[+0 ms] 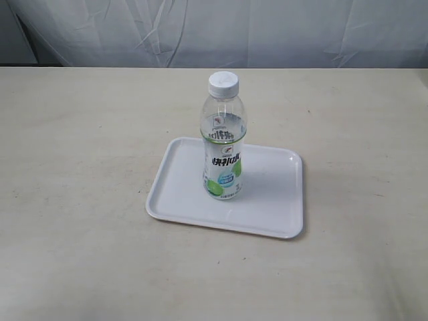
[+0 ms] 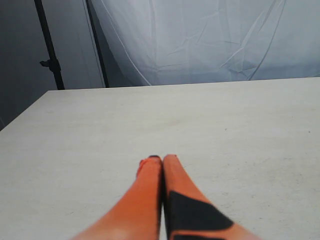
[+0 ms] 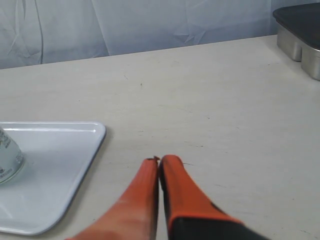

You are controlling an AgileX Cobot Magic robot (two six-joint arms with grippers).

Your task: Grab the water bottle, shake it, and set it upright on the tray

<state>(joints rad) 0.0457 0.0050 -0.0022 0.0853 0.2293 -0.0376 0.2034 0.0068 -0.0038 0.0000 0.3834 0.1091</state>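
The water bottle (image 1: 223,137) stands upright on the white tray (image 1: 267,200) in the middle of the table, white cap on top. No arm shows in the exterior view. In the right wrist view the tray (image 3: 55,160) lies off to one side and only the bottle's base (image 3: 9,160) peeks in at the frame edge. My right gripper (image 3: 158,159) is shut with nothing between its orange fingers, over bare table apart from the tray. My left gripper (image 2: 157,157) is shut too, empty, over bare table; neither bottle nor tray shows in its view.
A dark metal-sided block (image 3: 300,30) sits at the table's far corner in the right wrist view. A black stand pole (image 2: 50,50) rises beyond the table edge in the left wrist view. White cloth hangs behind the table.
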